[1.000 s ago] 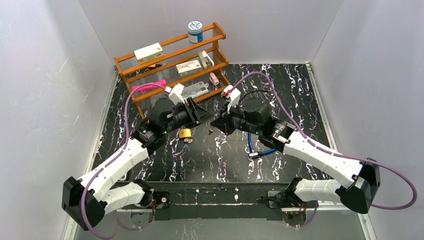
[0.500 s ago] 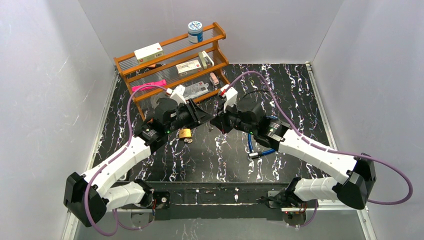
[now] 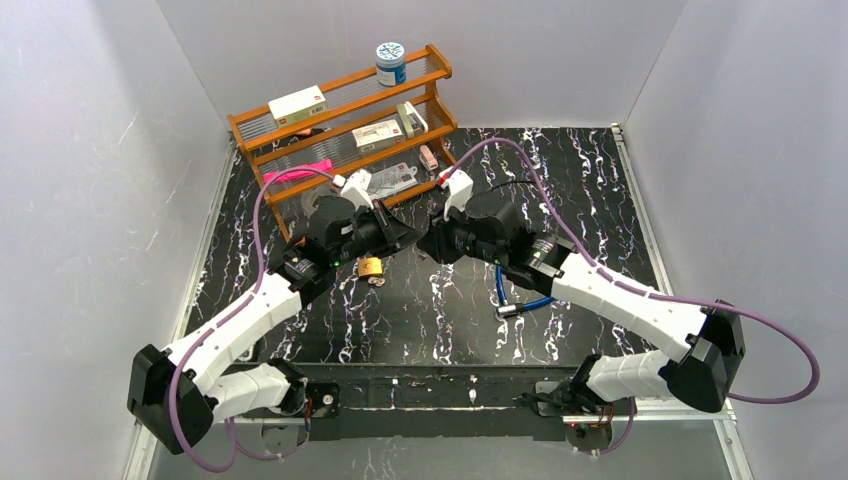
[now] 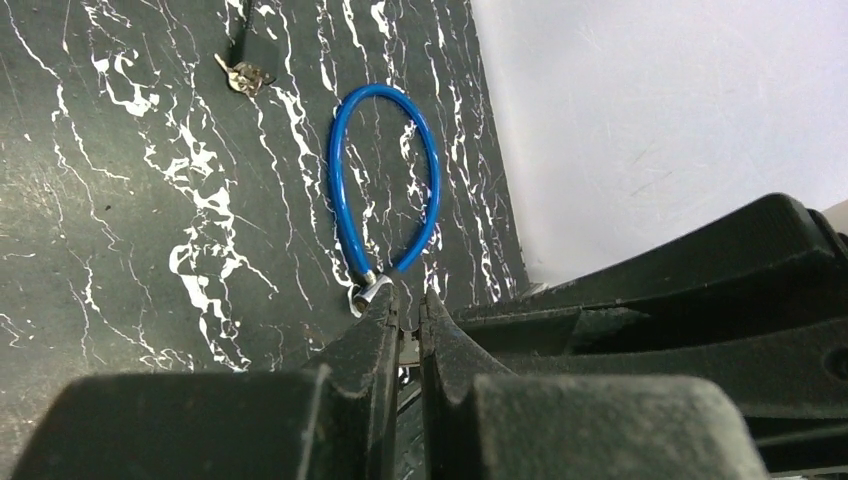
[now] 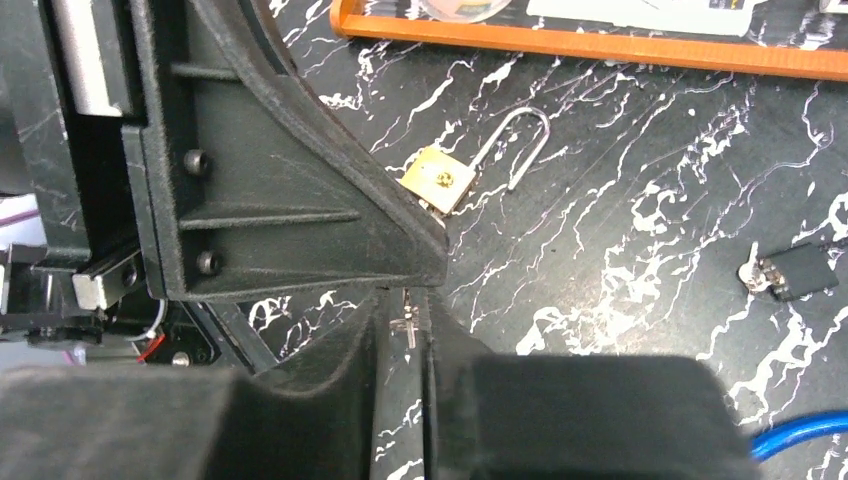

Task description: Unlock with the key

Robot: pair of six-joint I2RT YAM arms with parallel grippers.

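Note:
My left gripper (image 3: 412, 237) and right gripper (image 3: 428, 243) meet tip to tip above the middle of the table. A small silver key (image 5: 407, 322) stands between them. In the left wrist view the left gripper (image 4: 408, 300) is shut on the key (image 4: 409, 345). In the right wrist view the right gripper (image 5: 405, 300) has its jaws a narrow gap apart around the key. A brass padlock (image 3: 371, 267) lies on the table below the left gripper. It also shows in the right wrist view (image 5: 438, 180), where one leg of its shackle ends outside the body.
A blue cable lock (image 3: 499, 285) lies under the right arm and shows in the left wrist view (image 4: 334, 180). A black key bunch (image 5: 790, 272) lies near it (image 4: 245, 62). An orange rack (image 3: 236, 130) with boxes and a jar stands at the back left.
The right gripper has moved only slightly, and its tips still meet those of the left gripper. The left arm shifted slightly. The padlock and cable lock have not moved.

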